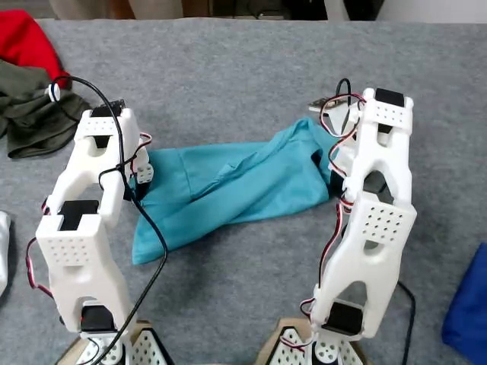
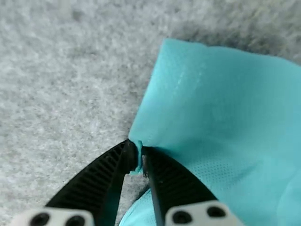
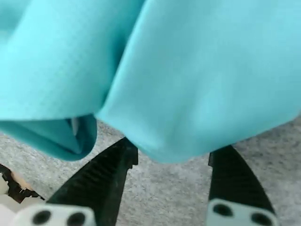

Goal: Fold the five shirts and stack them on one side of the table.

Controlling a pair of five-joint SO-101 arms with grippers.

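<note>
A teal shirt [image 1: 236, 186] lies crumpled across the middle of the grey table, between the two arms. My left gripper [image 2: 138, 160] is shut on a corner of the teal shirt [image 2: 221, 108] at its left end; in the high view that gripper [image 1: 141, 176] sits at the cloth's left edge. My right gripper [image 3: 174, 162] is open, and a fold of the teal shirt [image 3: 188, 80] hangs over the gap between its black fingers [image 3: 110, 172]. From above, the right gripper [image 1: 335, 181] is at the shirt's right end, partly hidden under its arm.
A red shirt [image 1: 23, 42] and an olive-green shirt [image 1: 30, 110] lie bunched at the back left. A blue shirt [image 1: 468, 304] sits at the right edge, and something white [image 1: 4, 255] at the left edge. Bare grey table [image 1: 228, 68] stretches behind the arms.
</note>
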